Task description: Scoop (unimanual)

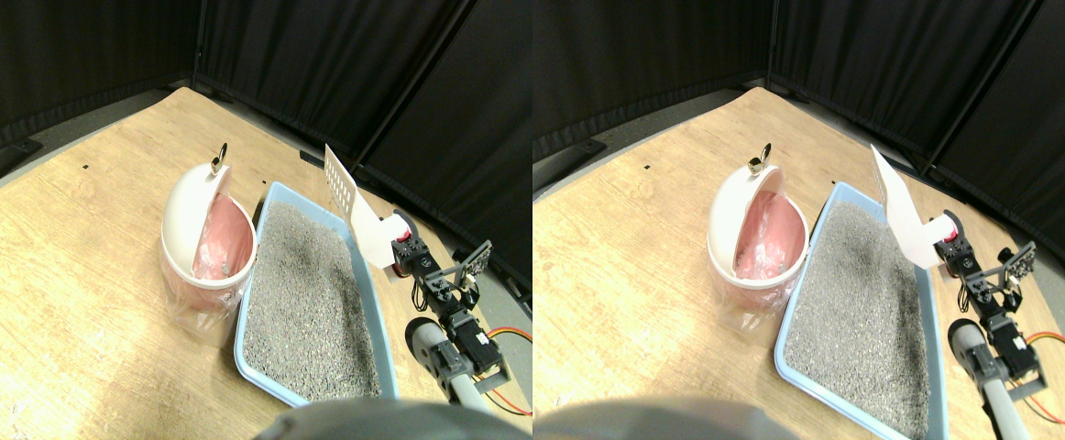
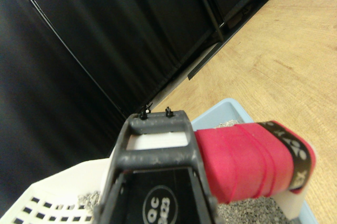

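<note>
My right gripper [image 1: 401,244] is shut on the red-wrapped handle [image 2: 247,161] of a white slotted scoop [image 1: 349,197]. The scoop is lifted in the air above the far right rim of the light blue litter tray [image 1: 251,261], with its blade tilted up and pointing away from me. I see a little litter on the blade. Grey litter [image 1: 308,284] fills the tray. In the wrist view the slotted blade [image 2: 47,197] shows beside the dark jaw frame, with litter [image 2: 247,211] below it.
A white swing-lid bin [image 1: 186,215] lined with a pink bag [image 1: 225,240] stands against the tray's left side, its lid tipped open. Black curtains [image 1: 358,64] close off the back and right. Orange cables [image 1: 510,335] trail by my arm on the plywood floor [image 1: 56,275].
</note>
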